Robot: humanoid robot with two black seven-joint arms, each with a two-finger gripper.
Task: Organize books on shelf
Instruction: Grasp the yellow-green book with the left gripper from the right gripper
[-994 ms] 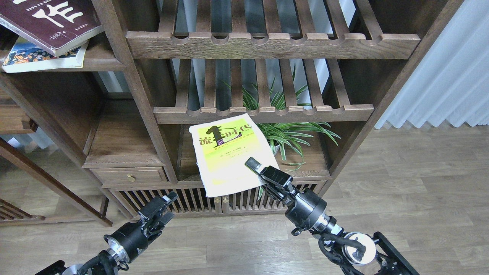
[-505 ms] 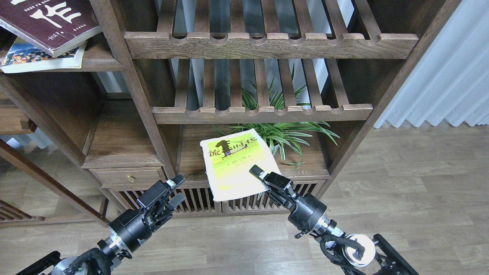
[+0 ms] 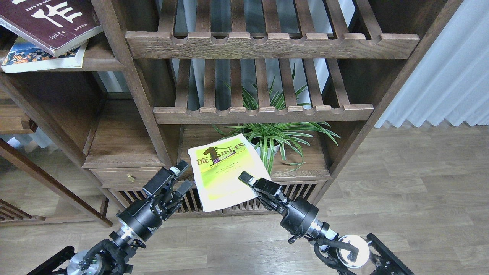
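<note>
A flat, glossy yellow-green paperback point(image 3: 225, 170) is pinched by the right gripper point(image 3: 250, 181); the left gripper's point(image 3: 182, 177) fingers are parted, empty.

Centre frame: right gripper point(image 3: 247, 179) clamps the yellow-green book point(image 3: 221, 168); left gripper point(image 3: 182, 176), fingers apart, sits just left of it.

Yellow-green book point(image 3: 225, 170) lowered, shifted left; left end effector point(image 3: 182, 177) risen beside it.
</note>
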